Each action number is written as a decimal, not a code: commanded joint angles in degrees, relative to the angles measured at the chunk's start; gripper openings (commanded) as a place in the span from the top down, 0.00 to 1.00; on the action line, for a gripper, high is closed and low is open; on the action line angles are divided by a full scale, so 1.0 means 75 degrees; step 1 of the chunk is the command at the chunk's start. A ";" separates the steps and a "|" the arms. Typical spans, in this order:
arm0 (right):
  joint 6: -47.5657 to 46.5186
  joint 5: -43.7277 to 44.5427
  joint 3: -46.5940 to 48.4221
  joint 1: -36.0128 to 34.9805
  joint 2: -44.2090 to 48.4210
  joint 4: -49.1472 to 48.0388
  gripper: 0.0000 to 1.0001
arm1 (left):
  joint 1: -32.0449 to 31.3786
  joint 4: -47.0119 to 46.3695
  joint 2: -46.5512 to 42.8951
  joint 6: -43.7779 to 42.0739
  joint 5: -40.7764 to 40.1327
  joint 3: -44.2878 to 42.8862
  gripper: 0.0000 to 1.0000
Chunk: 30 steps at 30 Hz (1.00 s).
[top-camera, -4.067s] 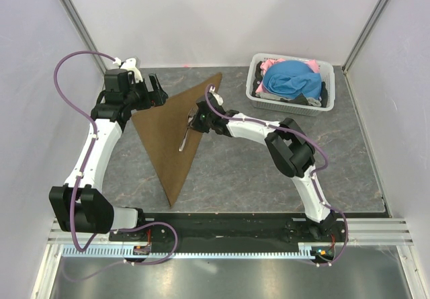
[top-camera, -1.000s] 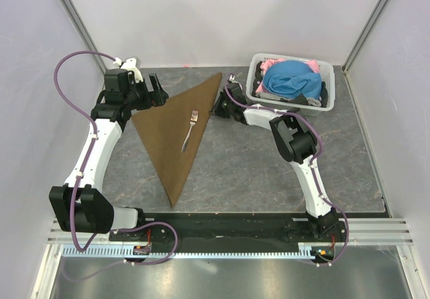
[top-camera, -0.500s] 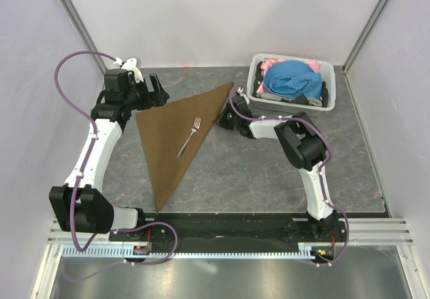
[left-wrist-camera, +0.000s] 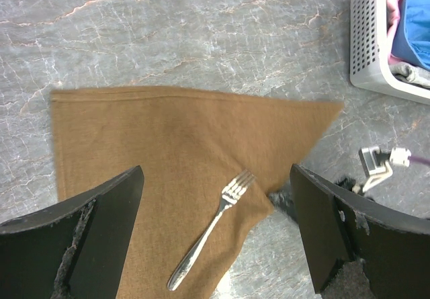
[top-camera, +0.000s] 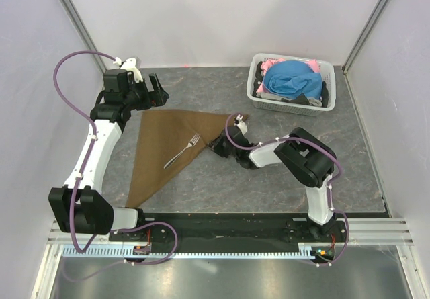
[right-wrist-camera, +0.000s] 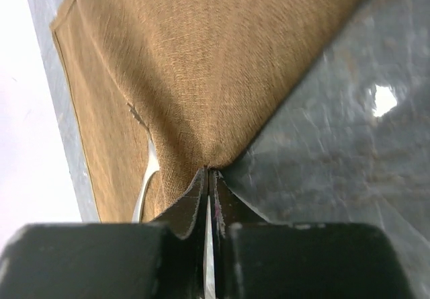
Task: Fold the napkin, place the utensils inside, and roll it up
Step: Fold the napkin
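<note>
Your left gripper [top-camera: 154, 91] hung wide open near the table's [top-camera: 201, 185] far left corner. The soft, floppy napkin [top-camera: 161, 144] lay beside it, fork [top-camera: 181, 152] on top. Your right gripper [top-camera: 218, 146] pinched the napkin's right edge tight. Corners look best to grab.

One brown napkin [top-camera: 151, 144], one silver fork [top-camera: 181, 152], and one white basket [top-camera: 289, 105] of mixed clothes [top-camera: 290, 78] at the tabletop [top-camera: 269, 185]'s far right corner.

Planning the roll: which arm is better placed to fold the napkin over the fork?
Probably right: the right gripper is shut on the napkin's edge beside the fork; the left gripper hangs open above, holding nothing.
</note>
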State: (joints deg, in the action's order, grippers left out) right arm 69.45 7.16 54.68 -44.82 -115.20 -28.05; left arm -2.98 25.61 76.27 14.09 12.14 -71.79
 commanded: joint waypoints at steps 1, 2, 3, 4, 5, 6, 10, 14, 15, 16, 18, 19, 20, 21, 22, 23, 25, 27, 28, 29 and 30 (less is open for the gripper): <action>-0.0118 0.0381 -0.0411 -0.0001 0.0370 0.0587 0.87 | 0.0035 -0.0238 -0.0244 0.0138 -0.0060 -0.0131 0.03; -0.0317 0.0428 -0.0400 0.0046 0.0638 0.0658 0.78 | 0.0035 -0.0238 -0.0244 0.0126 -0.0072 -0.0108 0.03; -0.0620 0.0452 -0.0341 0.0058 0.0792 0.0751 0.73 | 0.0035 -0.0238 -0.0232 0.0126 -0.0107 -0.0119 0.03; -0.0786 0.0510 -0.0306 0.0127 0.1118 0.1054 0.66 | 0.0035 -0.0238 -0.0209 0.0126 -0.0130 -0.0108 0.03; -0.0938 0.0684 -0.0259 0.0174 0.1295 0.1231 0.62 | 0.0035 -0.0227 -0.0185 0.0126 -0.0131 -0.0108 0.03; -0.1218 0.0744 -0.0201 0.0221 0.1460 0.1395 0.59 | 0.0035 -0.0227 -0.0185 0.0137 -0.0107 -0.0096 0.03; -0.1653 0.0500 -0.0235 0.0969 0.2069 0.1655 0.49 | 0.0035 -0.0250 -0.0068 0.0172 0.0010 -0.0108 0.03; -0.2450 -0.0390 0.0033 0.1557 0.1907 0.1479 0.44 | 0.0035 -0.0262 -0.0009 0.0243 0.0139 -0.0096 0.03; -0.2649 -0.0810 0.0394 0.1616 0.1663 0.1583 0.43 | 0.0035 -0.0262 0.0002 0.0243 0.0151 -0.0084 0.03; -0.3115 -0.0941 0.0618 0.1674 0.1533 0.1677 0.43 | 0.0035 -0.0273 0.0003 0.0231 0.0151 -0.0084 0.03; -0.3516 -0.1409 0.1344 0.1675 0.1043 0.1923 0.43 | 0.0035 -0.0273 0.0003 0.0254 0.0174 -0.0073 0.03; -0.3727 -0.1527 0.1556 0.1663 0.0889 0.1936 0.42 | 0.0035 -0.0285 0.0026 0.0255 0.0174 -0.0073 0.03; -0.3787 -0.1587 0.1882 0.1663 0.0736 0.1924 0.42 | 0.0035 -0.0285 0.0038 0.0266 0.0186 -0.0073 0.03; -0.3834 -0.1692 0.2037 0.1675 0.0468 0.1843 0.42 | 0.0035 -0.0285 0.0038 0.0255 0.0197 -0.0061 0.03; -0.3892 -0.1704 0.2166 0.1663 0.0349 0.1772 0.42 | 0.0035 -0.0285 0.0038 0.0278 0.0221 -0.0073 0.03; -0.3916 -0.1693 0.2364 0.1675 0.0232 0.1702 0.42 | 0.0035 -0.0274 0.0061 0.0278 0.0221 -0.0061 0.03; -0.3916 -0.1507 0.2541 0.1675 -0.0143 0.1537 0.42 | 0.0023 -0.0285 0.0061 0.0278 0.0221 -0.0061 0.03; -0.3928 -0.1435 0.2916 0.1675 -0.0563 0.1677 0.42 | 0.0035 -0.0285 0.0061 0.0266 0.0209 -0.0073 0.03; -0.3940 -0.1388 0.3010 0.1675 -0.0694 0.1724 0.42 | 0.0035 -0.0285 0.0073 0.0255 0.0198 -0.0061 0.03; -0.3928 -0.1376 0.3150 0.1675 -0.0799 0.1806 0.42 | 0.0035 -0.0274 0.0061 0.0266 0.0198 -0.0073 0.03; -0.3928 -0.1341 0.3186 0.1675 -0.0951 0.1830 0.42 | 0.0035 -0.0285 0.0061 0.0266 0.0198 -0.0061 0.03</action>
State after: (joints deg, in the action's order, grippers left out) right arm 41.87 -3.22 75.09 -32.40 -118.52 -14.72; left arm -2.98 25.56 76.36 14.15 12.60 -71.79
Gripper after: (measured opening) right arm 0.580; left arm 0.972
